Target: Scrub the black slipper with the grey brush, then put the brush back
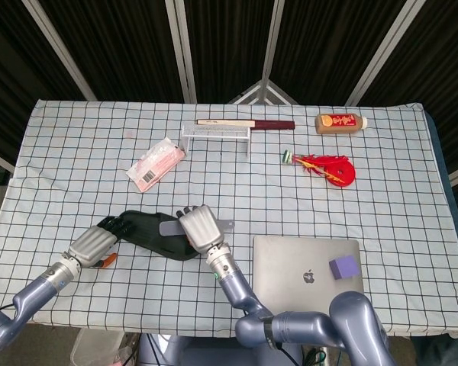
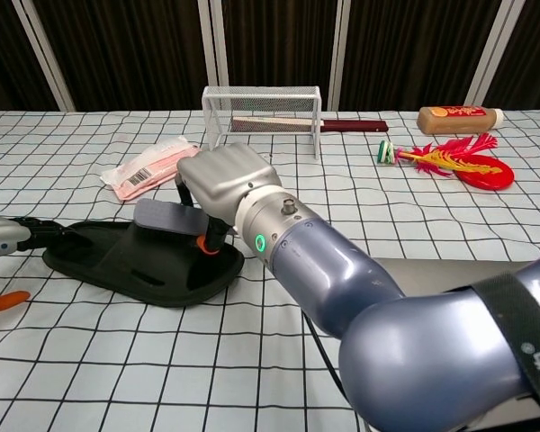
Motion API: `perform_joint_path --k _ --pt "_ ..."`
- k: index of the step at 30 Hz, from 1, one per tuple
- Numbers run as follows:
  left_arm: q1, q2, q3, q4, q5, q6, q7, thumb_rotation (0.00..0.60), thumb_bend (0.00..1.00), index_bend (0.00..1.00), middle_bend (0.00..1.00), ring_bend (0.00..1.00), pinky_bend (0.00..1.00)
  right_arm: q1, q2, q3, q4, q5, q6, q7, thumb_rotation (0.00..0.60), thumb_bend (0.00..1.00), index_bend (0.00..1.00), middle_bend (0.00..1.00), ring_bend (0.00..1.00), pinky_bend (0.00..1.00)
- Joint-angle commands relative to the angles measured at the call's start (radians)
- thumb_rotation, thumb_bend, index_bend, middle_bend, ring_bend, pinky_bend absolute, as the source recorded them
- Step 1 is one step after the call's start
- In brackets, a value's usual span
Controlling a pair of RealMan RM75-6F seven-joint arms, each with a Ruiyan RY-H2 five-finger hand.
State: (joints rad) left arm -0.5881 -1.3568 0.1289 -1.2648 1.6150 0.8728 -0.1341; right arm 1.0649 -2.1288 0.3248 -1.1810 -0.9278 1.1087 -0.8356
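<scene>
The black slipper (image 1: pixel 154 233) (image 2: pixel 126 261) lies flat near the table's front left. My right hand (image 1: pixel 201 226) (image 2: pixel 223 180) grips the grey brush (image 1: pixel 170 226) (image 2: pixel 165 216) and holds it over the slipper's middle, bristles down on the strap area. My left hand (image 1: pixel 96 242) (image 2: pixel 2 236) holds the slipper's left end with its fingers laid on it. An orange part (image 2: pixel 2 301) shows below the left hand.
A closed silver laptop (image 1: pixel 305 263) with a purple block (image 1: pixel 343 268) lies to the right of my right arm. Further back are a pink packet (image 1: pixel 156 163), a white wire rack (image 1: pixel 216 135), a brown bottle (image 1: pixel 340 122) and a red feathered toy (image 1: pixel 328 165).
</scene>
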Motion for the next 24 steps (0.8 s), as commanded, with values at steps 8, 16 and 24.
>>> perform_joint_path --k 8,16,24 --pt "0.002 0.0 0.003 -0.001 -0.018 -0.01 0.016 0.6 0.62 0.0 0.05 0.0 0.01 -0.026 0.012 -0.038 0.031 0.004 -0.004 -0.056 0.6 0.72 0.68 0.65 0.56 0.62" --pt "0.0 0.003 0.001 -0.017 -0.022 -0.006 0.028 0.6 0.62 0.0 0.05 0.0 0.01 -0.022 0.004 -0.044 -0.03 -0.03 0.024 -0.097 0.6 0.72 0.68 0.66 0.56 0.62" --pt "-0.001 0.015 -0.006 -0.054 -0.053 -0.024 0.075 0.6 0.62 0.0 0.05 0.0 0.01 -0.014 -0.029 -0.055 -0.06 -0.05 0.063 -0.178 0.6 0.72 0.68 0.66 0.57 0.62"
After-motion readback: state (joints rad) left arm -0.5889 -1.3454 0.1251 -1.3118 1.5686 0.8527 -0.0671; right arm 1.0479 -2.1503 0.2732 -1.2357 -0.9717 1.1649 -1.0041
